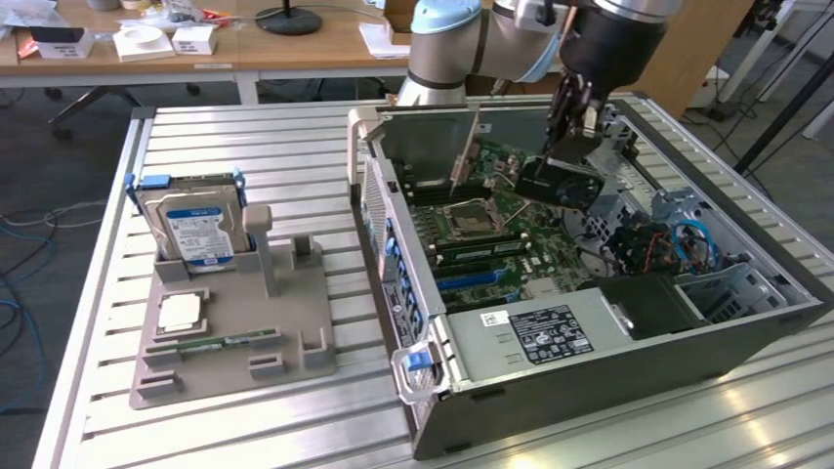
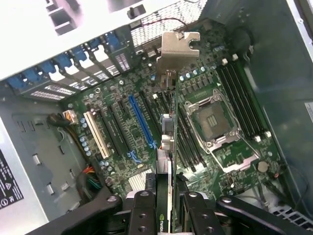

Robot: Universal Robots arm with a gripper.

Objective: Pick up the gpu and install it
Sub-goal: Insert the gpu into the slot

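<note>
The gpu is a dark card held edge-up inside the open computer case, hanging just above the green motherboard. My gripper reaches down from above and is shut on the card's top edge. In the wrist view the gpu runs edge-on away from my gripper, and its silver bracket points toward the case's rear slot openings. The card hangs over the black slots between the blue slot and the processor socket.
A grey holder tray stands at the exterior view's left with a hard drive, a processor chip and a green memory stick. The power supply lies along the case's near side, and blue cables crowd its right end.
</note>
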